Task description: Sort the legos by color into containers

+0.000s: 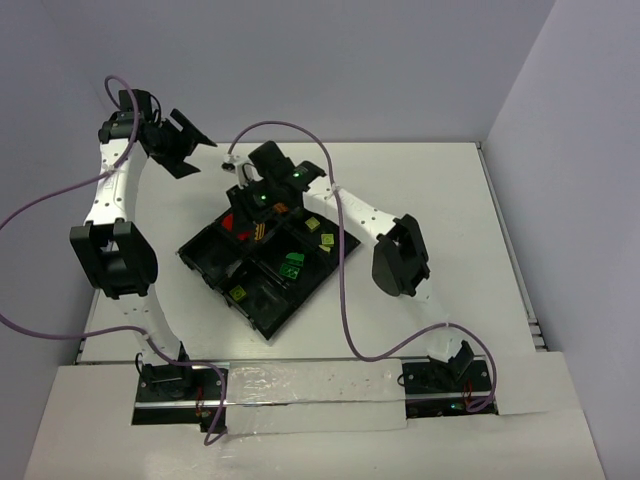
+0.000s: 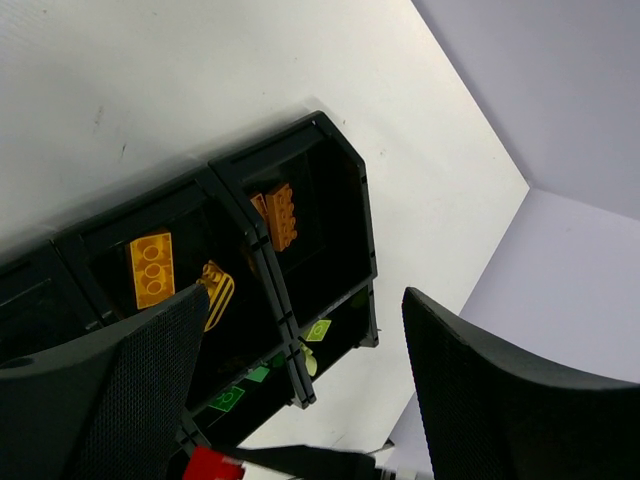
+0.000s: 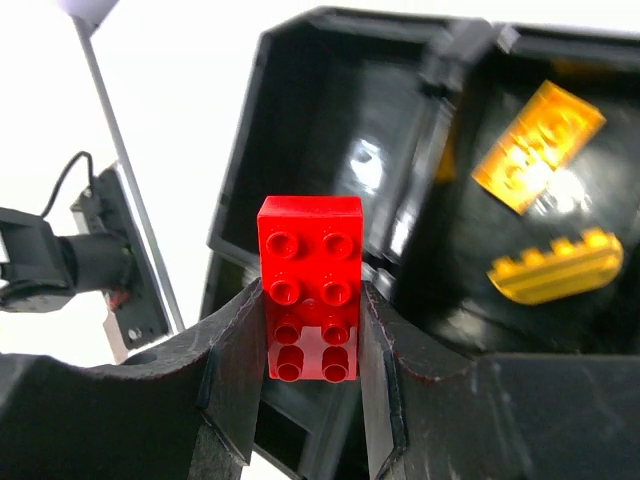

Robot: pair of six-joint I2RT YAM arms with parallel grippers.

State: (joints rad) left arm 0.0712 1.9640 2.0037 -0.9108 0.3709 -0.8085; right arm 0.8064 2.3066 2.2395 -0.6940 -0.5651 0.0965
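My right gripper [image 3: 310, 300] is shut on a red lego [image 3: 310, 240], studs facing the camera, above an empty corner compartment [image 3: 330, 120] of the black tray [image 1: 205, 262]. From above, that gripper [image 1: 242, 214] hovers over the tray's far corner, the red lego [image 1: 230, 223] showing beneath it. The neighbouring compartment holds an orange brick [image 3: 538, 145] and a yellow arched piece [image 3: 557, 268]. My left gripper [image 1: 188, 146] hangs open and empty, high above the table and left of the tray. Its wrist view looks down on orange bricks [image 2: 150, 268] and green pieces [image 2: 227, 398].
Other compartments hold a green brick [image 1: 292, 265] and pale yellow-green pieces [image 1: 240, 293] [image 1: 327, 240]. White table [image 1: 430, 200] surrounds the tray, with walls at the back and right. Purple cables [image 1: 345, 300] trail from both arms.
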